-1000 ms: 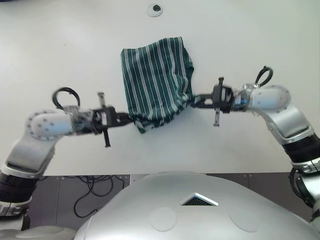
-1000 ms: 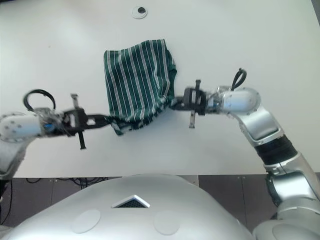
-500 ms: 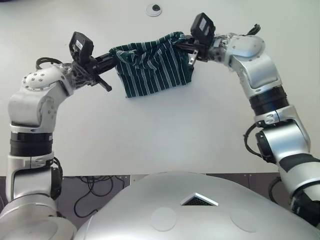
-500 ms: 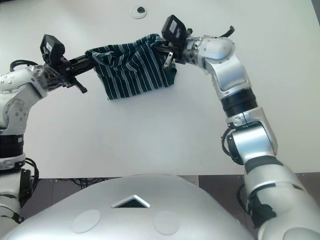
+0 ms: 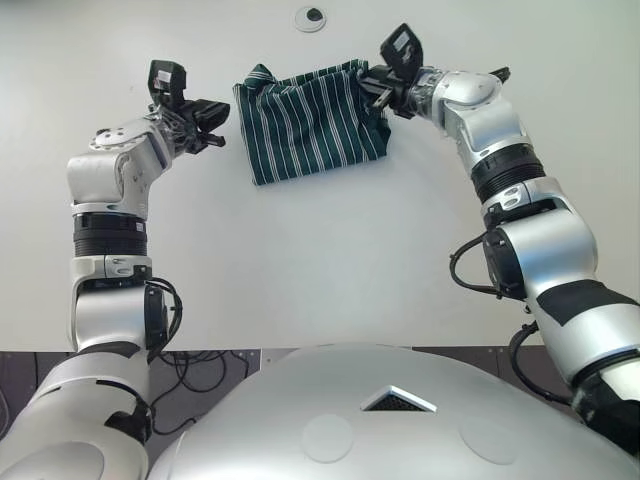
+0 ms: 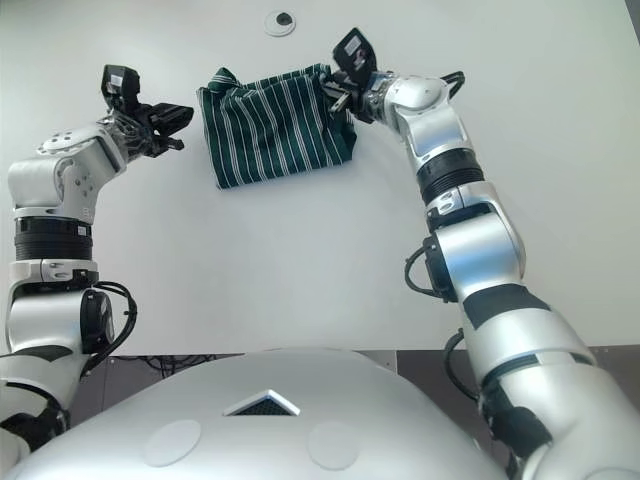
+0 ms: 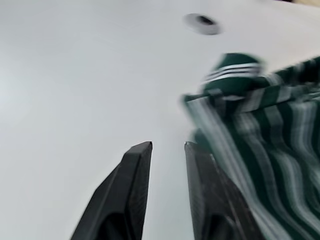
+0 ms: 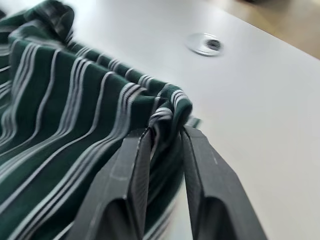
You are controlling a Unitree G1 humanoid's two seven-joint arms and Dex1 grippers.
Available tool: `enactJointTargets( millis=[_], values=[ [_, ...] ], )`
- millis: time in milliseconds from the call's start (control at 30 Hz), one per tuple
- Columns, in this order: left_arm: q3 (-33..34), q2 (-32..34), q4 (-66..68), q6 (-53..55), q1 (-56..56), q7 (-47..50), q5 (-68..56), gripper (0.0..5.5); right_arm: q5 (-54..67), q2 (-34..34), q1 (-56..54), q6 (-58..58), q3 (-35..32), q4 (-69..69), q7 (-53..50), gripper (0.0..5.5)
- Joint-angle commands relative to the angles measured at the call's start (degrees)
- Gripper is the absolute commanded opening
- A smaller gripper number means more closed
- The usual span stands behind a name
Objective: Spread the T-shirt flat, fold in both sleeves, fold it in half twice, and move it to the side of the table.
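— Where is the T-shirt [image 5: 312,120] against the jaws?

— It lies folded on the far part of your desk [image 5: 330,260], between your two arms. Your right gripper [image 8: 167,131] has its jaws pinched on the shirt's far right corner, with cloth bunched between them. Your left gripper [image 7: 167,145] hangs just beside the shirt's left edge, apart from it. Its jaws stand at a narrow slit with nothing in them.

— And the cloth itself?

— It's soft, limp fabric, dark green with thin white stripes. The shape is roughly a rectangle, rumpled along the far edge and puffed into a small knob at the far left corner. Your desk is smooth, matt white, and a round grey fitting [image 5: 309,18] is set in it beyond the shirt.
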Motion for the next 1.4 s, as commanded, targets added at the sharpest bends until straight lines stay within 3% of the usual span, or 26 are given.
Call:
enactJointTargets(
  millis=[33, 133, 300, 367, 433, 600, 700, 933, 1067, 1233, 1400],
  values=[
    [4.0, -1.8, 1.7, -3.3, -0.1, 3.7, 0.7, 1.15, 6.6, 2.2, -4.3, 5.3, -10.4, 4.5, -7.5, 1.03],
    [6.7, -3.7, -3.8, -7.2, 2.9, 3.5, -0.8, 1.15, 6.0, 2.6, -3.3, 2.9, -11.0, 1.7, -7.4, 1.03],
    [9.4, -6.4, -8.7, -8.6, 6.6, 5.7, -1.6, 0.37, 1.9, 5.2, 5.8, -0.5, 2.2, -16.0, 9.9, 0.18],
    [9.6, -7.3, -9.3, -8.9, 7.3, 6.4, -1.1, 0.11, -0.6, 6.1, 8.3, -1.2, 7.2, -17.2, 14.8, 0.00],
    [9.9, -7.9, -10.5, -8.6, 7.9, 7.0, -1.4, 0.02, -1.6, 8.1, 8.1, -2.8, 8.0, -13.3, 15.4, 0.00],
    [10.7, -9.7, -14.1, -7.6, 10.1, 8.5, -1.9, 0.02, 0.7, 10.6, 2.6, 4.4, 0.5, -4.8, 5.3, 0.00],
    [12.2, -10.2, -15.7, -7.8, 10.7, 9.8, -2.6, 0.02, 3.7, 8.7, -1.3, 16.4, -6.1, 3.0, -2.1, 0.00],
    [14.6, -11.0, -19.6, -7.6, 12.1, 12.3, -3.2, 0.02, -1.2, -2.9, 1.3, 14.4, -9.8, 12.5, -19.1, 0.00],
    [15.2, -11.6, -22.0, -7.3, 14.5, 13.1, -3.2, 0.02, 3.5, -11.7, 6.6, 12.1, -19.6, 11.8, -30.6, 0.00],
    [16.6, -12.8, -25.4, -7.1, 18.2, 14.6, -3.8, 0.02, 10.2, -15.6, 20.0, 19.6, -31.2, -4.6, -39.5, 0.00],
    [17.2, -12.6, -26.0, -7.3, 19.2, 15.1, -4.0, 0.02, 13.4, -12.5, 32.5, 36.2, -30.4, -31.9, -39.0, 0.00]
  ],
)
